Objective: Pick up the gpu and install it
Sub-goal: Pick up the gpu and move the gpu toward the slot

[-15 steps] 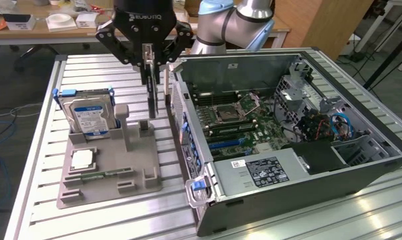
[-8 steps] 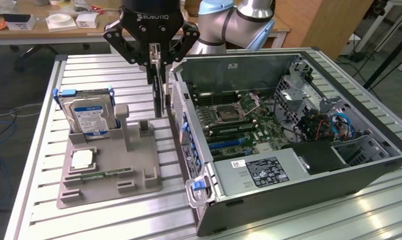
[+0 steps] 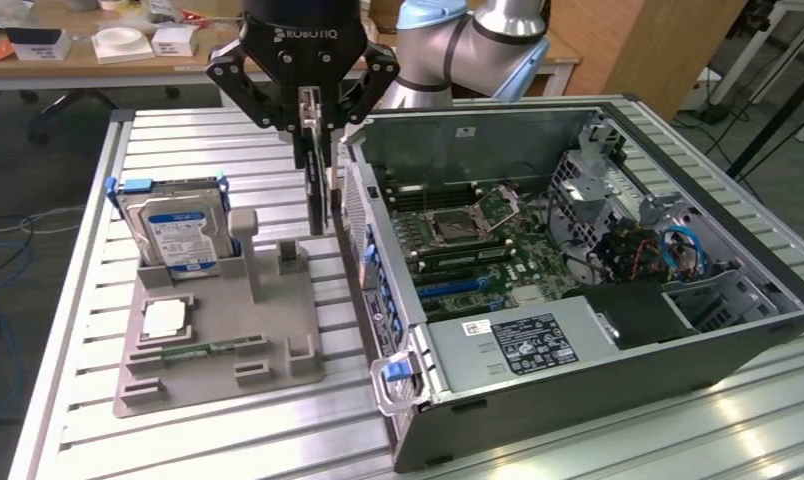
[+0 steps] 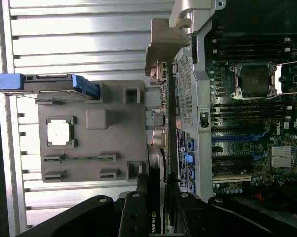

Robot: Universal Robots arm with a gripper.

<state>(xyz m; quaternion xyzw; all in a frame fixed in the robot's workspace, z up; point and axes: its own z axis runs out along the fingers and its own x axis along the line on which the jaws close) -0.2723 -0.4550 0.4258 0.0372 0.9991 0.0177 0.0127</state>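
Hanging edge-on from the claw (image 3: 317, 122), the gpu (image 3: 321, 175) stands upright in the air, clear of the surface (image 3: 175, 140), over the narrow strip between the gray holder tray (image 3: 229, 350) and the open computer case (image 3: 602, 330). The claw's black fingers (image 3: 258, 95) are drawn in narrow on the card's upper edge, gripping it from both faces. From the wrist view the claw (image 4: 157, 195) shows the same grip: the gpu (image 4: 156, 168) runs away from the camera as a thin dark strip, with its silver end bracket (image 4: 163, 47) at the far end, just beside the case's perforated rear wall (image 4: 186, 94).

The case lies on its side with the panel off, taking up the half of the surface toward the edge on the exterior view's right. Inside it the motherboard (image 3: 489, 245) lies face up, with an empty processor socket (image 3: 452, 228) and blue expansion slots (image 3: 458, 285), and a gray power supply (image 3: 516, 345) toward the near corner.

The holder tray sits toward the surface's edge on the exterior view's left. A hard drive (image 3: 178, 238) with a blue-white label stands in its far end, in a blue-tabbed carrier. A square processor chip (image 3: 166, 318) lies flat in a pocket, and a narrow green memory stick (image 3: 199, 349) lies just beside it, nearer the surface's near edge. The tall upright posts (image 3: 249, 255) of the tray stand bare.
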